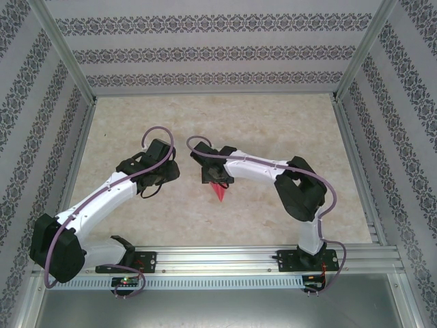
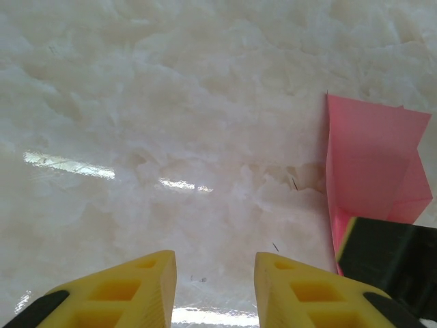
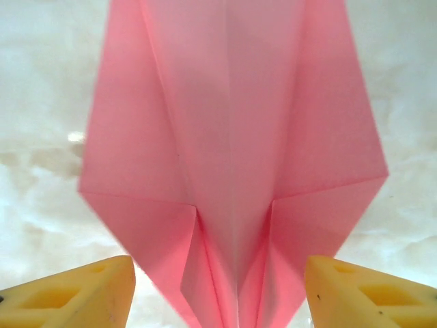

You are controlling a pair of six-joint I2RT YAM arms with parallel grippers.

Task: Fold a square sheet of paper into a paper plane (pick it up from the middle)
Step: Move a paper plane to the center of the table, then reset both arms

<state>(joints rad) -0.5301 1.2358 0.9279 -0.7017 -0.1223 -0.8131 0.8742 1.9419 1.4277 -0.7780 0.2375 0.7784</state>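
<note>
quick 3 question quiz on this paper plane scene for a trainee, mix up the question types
1. True or false: the left gripper is gripping the paper plane.
2. In the right wrist view, the plane lies: A) between the open fingers of the right gripper, B) left of both fingers, C) right of both fingers.
3. Fill in: in the left wrist view, the pink paper appears at the ____ edge.
Key: 1 false, bare table lies between its fingers; 2 A; 3 right.
</note>
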